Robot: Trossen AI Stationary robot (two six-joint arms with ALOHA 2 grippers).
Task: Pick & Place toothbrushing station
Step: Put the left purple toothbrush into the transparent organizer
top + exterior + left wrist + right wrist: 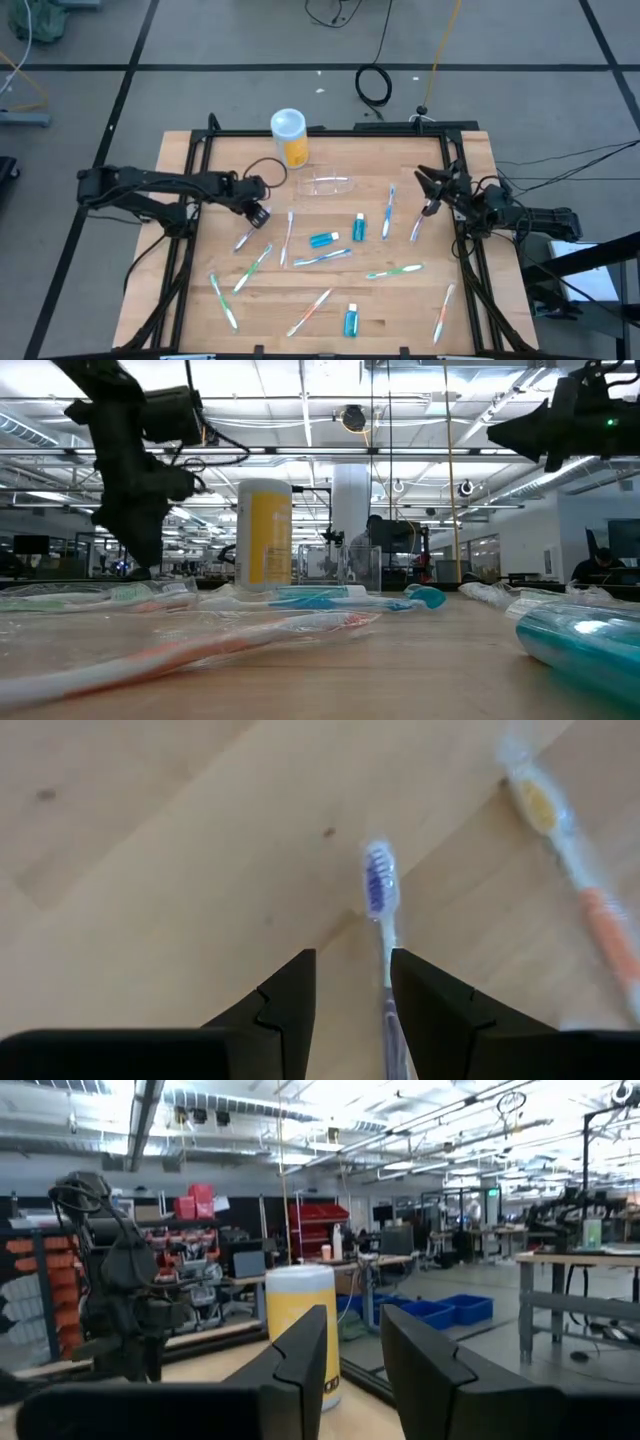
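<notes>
The toothbrushing station (325, 185) is a low see-through holder lying on the wooden table near the centre, toward the back, and no gripper touches it. My left gripper (258, 214) is open and points down over a wrapped toothbrush with blue bristles (378, 885). The toothbrush's handle runs under the gap between the fingers (352, 1010); it also shows in the high view (243, 238). My right gripper (428, 190) is open and empty, held level above the table's right side (355, 1350), right of the holder.
A yellow-orange cup with a white top (290, 135) stands at the far edge, left of the holder. Several wrapped toothbrushes (395, 270) and teal tubes (324, 239) lie scattered over the middle and near half. An orange-handled brush (590, 900) lies close to my left gripper.
</notes>
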